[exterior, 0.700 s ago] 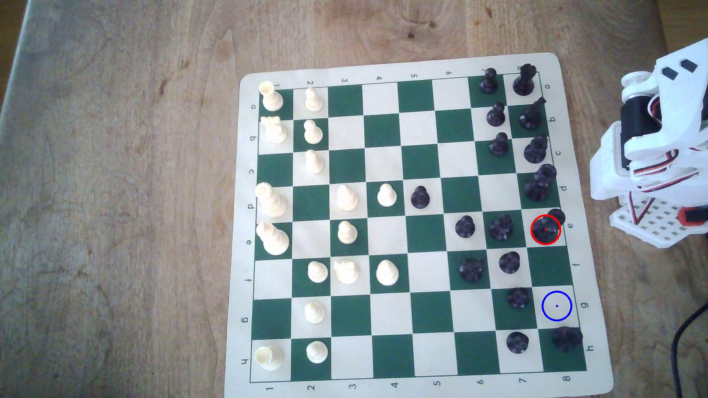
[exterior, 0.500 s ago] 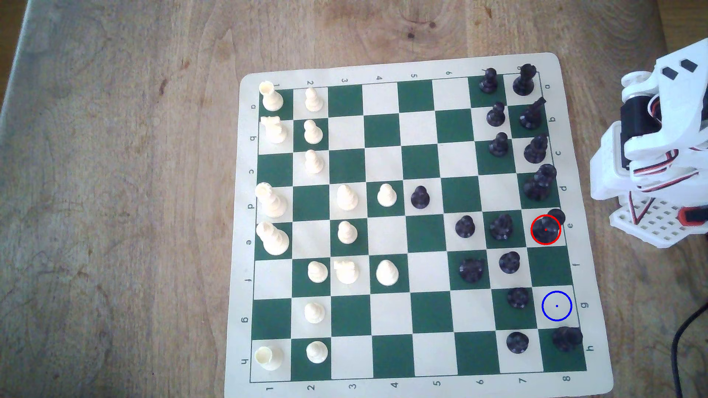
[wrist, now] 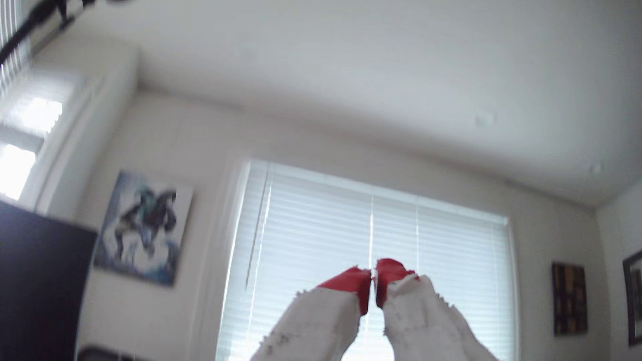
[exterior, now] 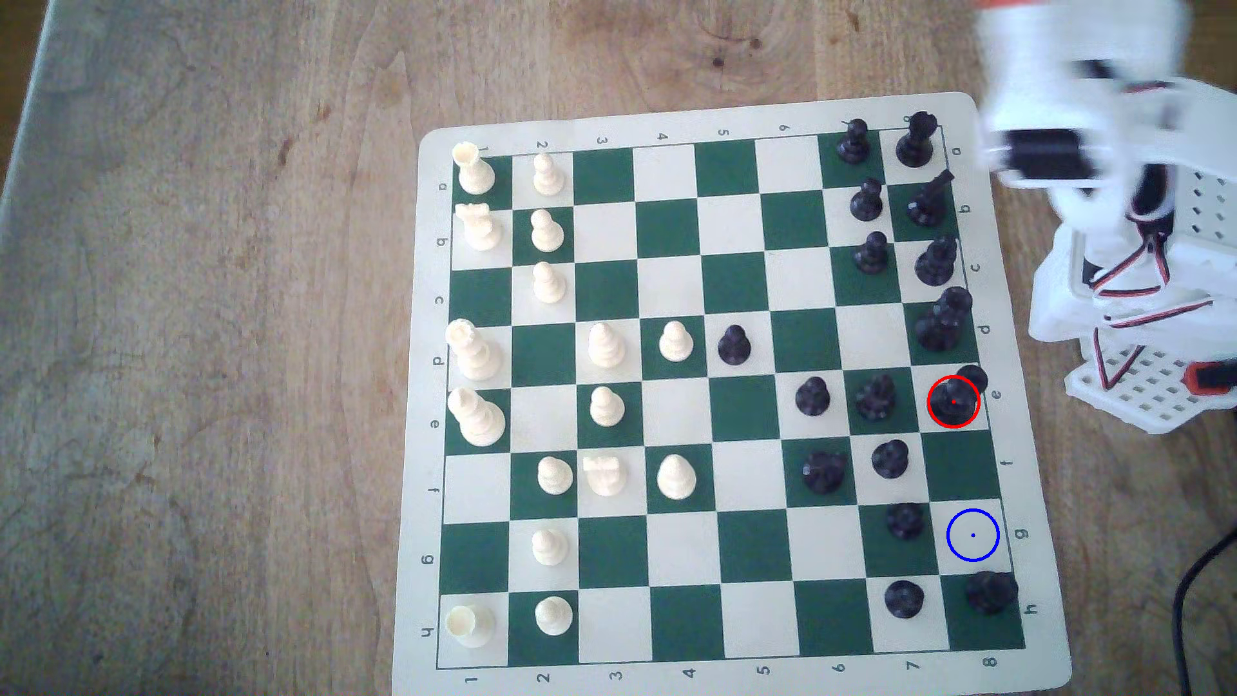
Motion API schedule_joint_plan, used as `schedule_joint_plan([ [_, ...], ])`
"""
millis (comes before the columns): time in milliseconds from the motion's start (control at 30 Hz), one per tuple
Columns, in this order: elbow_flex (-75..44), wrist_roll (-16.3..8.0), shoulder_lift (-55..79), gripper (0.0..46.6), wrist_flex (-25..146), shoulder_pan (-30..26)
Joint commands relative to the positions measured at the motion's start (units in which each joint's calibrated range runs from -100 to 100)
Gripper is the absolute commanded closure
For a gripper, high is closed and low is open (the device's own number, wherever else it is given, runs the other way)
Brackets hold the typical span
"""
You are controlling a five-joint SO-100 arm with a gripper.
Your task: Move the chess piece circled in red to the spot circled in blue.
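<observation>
The tall black chess piece [exterior: 953,401] stands inside the red ring on a cream square at the board's right edge in the exterior view. Two squares below it lies the spot [exterior: 972,535], a bare cream square with a blue ring and centre dot. My white arm [exterior: 1071,100] is a blur off the board's upper right corner, raised well away from both. In the wrist view my gripper [wrist: 373,274] points up at a window and the ceiling. Its red-tipped fingers [wrist: 351,281] are all but touching, shut with nothing between them.
A black pawn [exterior: 905,520] stands just left of the spot and a black rook [exterior: 991,592] just below it. Another tall black piece [exterior: 940,321] stands above the ringed one. The arm's white base [exterior: 1138,388] and a black cable [exterior: 1198,589] lie off the board's right side.
The arm has swung up from its folded pose beside the board toward the exterior view's top and is now motion-blurred. No chess piece has moved.
</observation>
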Motion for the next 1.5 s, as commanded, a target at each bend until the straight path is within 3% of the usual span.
schedule_joint_plan([
  [0,-11.1,-0.3,-0.2,46.4,18.0,0.8],
  [133,-23.0,-0.7,-0.1,45.2,44.3,-0.6],
  [167,-28.6,-0.2,-0.1,46.4,58.5,-0.9],
  [300,-38.2,0.3,3.8,46.4,75.4,-6.3],
  [433,-46.5,3.0,9.1,46.4,94.3,-14.2],
  [533,-48.2,9.1,10.7,46.1,102.7,-20.7],
  [567,-48.0,9.4,10.1,45.7,104.4,-22.7],
  [600,-49.4,9.1,11.9,44.2,110.3,-25.6],
  [733,-47.7,8.9,13.5,40.0,118.6,-28.1],
  [767,-46.2,7.9,13.5,38.2,121.6,-30.1],
  [1000,-43.7,4.9,17.0,37.2,125.5,-34.4],
  [1067,-42.1,2.2,17.8,34.9,123.7,-35.8],
  [1467,-35.5,2.6,24.0,35.2,118.4,-33.2],
])
